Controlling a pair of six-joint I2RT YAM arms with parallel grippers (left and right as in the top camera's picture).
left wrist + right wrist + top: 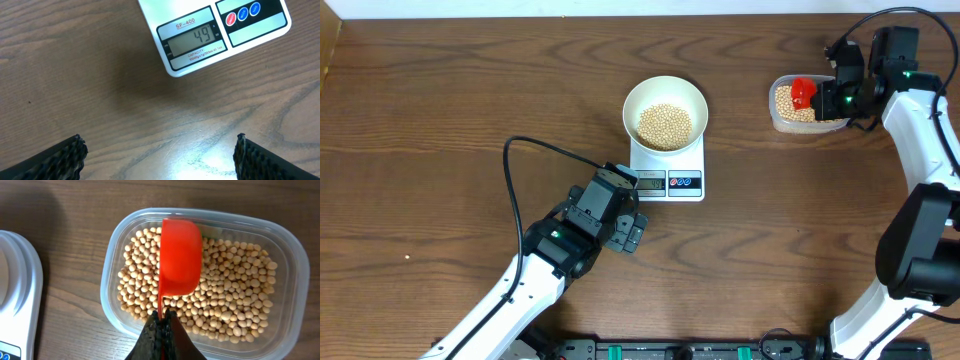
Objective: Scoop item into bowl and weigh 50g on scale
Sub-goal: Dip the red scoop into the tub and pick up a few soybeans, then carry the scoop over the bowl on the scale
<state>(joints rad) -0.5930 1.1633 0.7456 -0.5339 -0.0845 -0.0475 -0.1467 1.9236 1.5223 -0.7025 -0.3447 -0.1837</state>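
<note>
The scale [192,40] reads 49, so the bowl [632,100] needs a few more beans [664,125]. The right tool [161,322] pinches the red scoop [180,255] over the tub [295,255]; the left tool [160,155] is wide.

**Desk editor:** What colours, left of frame?

**Photographer:** Tan-yellow beans [664,124] in a white bowl [664,88]. The scale [185,6] is white, with a grey display [192,40], one red button [231,19] and two blue buttons [248,12].

**Desk editor:** And right?

**Photographer:** Red-orange scoop [180,255], clear tub [292,260]. Dark brown wood-grain desk [440,120]. The left tool [160,155] and right tool [162,330] are black.
</note>
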